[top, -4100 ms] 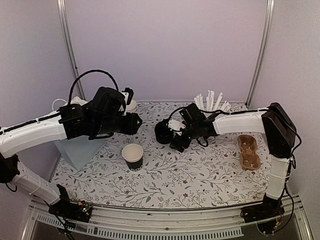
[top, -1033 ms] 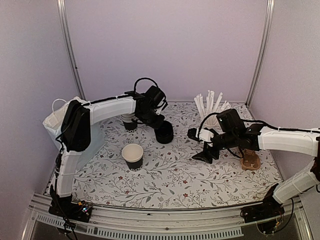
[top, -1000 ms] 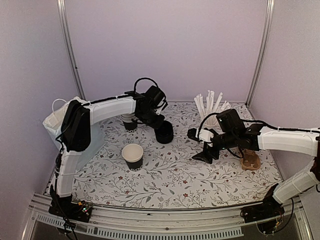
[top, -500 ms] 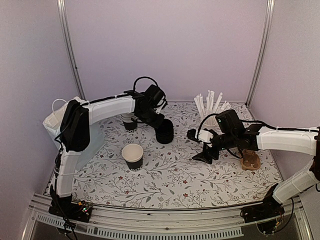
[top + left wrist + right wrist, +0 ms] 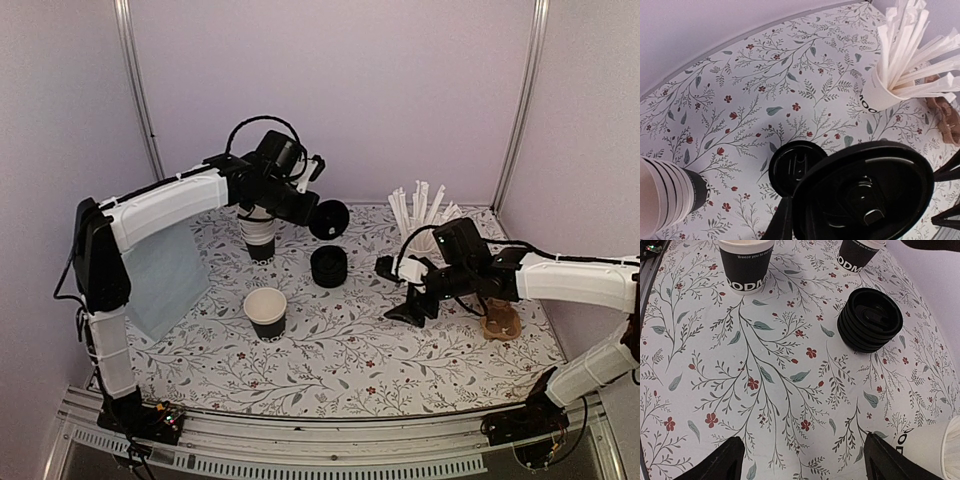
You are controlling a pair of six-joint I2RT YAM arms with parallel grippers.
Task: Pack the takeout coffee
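Note:
The takeout coffee cup (image 5: 266, 312) stands open on the mat, black-walled with a whitish inside; it also shows in the right wrist view (image 5: 746, 267). My left gripper (image 5: 318, 214) is raised above the mat and shut on the edge of one round black lid (image 5: 330, 219), which fills the lower right of the left wrist view (image 5: 865, 192). One of its fingers (image 5: 781, 222) shows beside the lid. A stack of black lids (image 5: 328, 266) sits below it. My right gripper (image 5: 393, 292) hovers open over bare mat, right of the lids, holding nothing.
A nested stack of cups (image 5: 258, 236) stands behind the single cup. At the back right is a white cup of wrapped straws (image 5: 424, 214). A brown cup carrier (image 5: 500, 321) lies at the right, partly behind my right arm. A pale bag (image 5: 165, 275) lies at the left.
My left gripper has risen from the lid stack with one lid in its jaws, and the left arm has lifted. The right arm has moved to the right and risen.

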